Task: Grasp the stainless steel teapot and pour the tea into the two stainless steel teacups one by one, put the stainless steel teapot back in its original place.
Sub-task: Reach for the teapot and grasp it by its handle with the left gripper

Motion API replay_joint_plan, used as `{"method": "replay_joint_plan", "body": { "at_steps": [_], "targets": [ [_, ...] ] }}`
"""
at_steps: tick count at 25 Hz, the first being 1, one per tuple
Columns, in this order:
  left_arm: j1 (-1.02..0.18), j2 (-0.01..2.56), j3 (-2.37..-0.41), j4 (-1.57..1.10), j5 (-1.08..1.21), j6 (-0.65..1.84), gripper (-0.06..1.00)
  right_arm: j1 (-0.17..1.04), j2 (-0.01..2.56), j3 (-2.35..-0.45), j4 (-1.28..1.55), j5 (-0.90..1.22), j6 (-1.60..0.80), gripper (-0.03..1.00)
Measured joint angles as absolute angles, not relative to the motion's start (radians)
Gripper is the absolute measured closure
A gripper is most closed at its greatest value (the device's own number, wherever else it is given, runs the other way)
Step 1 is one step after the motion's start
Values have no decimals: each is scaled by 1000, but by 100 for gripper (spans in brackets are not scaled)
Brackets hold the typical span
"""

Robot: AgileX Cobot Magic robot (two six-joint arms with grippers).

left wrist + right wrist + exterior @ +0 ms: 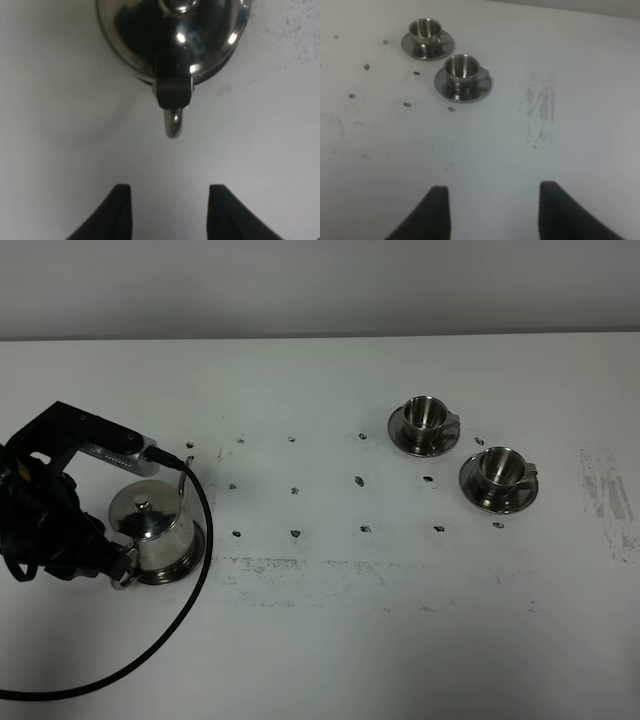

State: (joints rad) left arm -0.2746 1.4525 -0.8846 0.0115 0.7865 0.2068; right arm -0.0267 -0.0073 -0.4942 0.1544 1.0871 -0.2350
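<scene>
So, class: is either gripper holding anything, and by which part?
Nothing is held. The left gripper stands open, short of the handle of the teapot; the right gripper is open over the table.

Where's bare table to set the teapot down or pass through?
Free: the middle between teapot and far cup; the front strip right of the cable. Crowded: near cup close beside the far cup; cable curves around the teapot.
</scene>
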Motion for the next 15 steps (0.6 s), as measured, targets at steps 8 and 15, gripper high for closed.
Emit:
{"method": "replay_joint_plan", "body": {
  "at_steps": [8,15],
  "targets": [
    [-269,1553,-993,-13,803,243,59,-27,-7,-494,154,1087,-235,55],
    [-269,1608,-994,-8,807,221,59,-27,-7,-494,154,1087,-235,55]
  ]
}}
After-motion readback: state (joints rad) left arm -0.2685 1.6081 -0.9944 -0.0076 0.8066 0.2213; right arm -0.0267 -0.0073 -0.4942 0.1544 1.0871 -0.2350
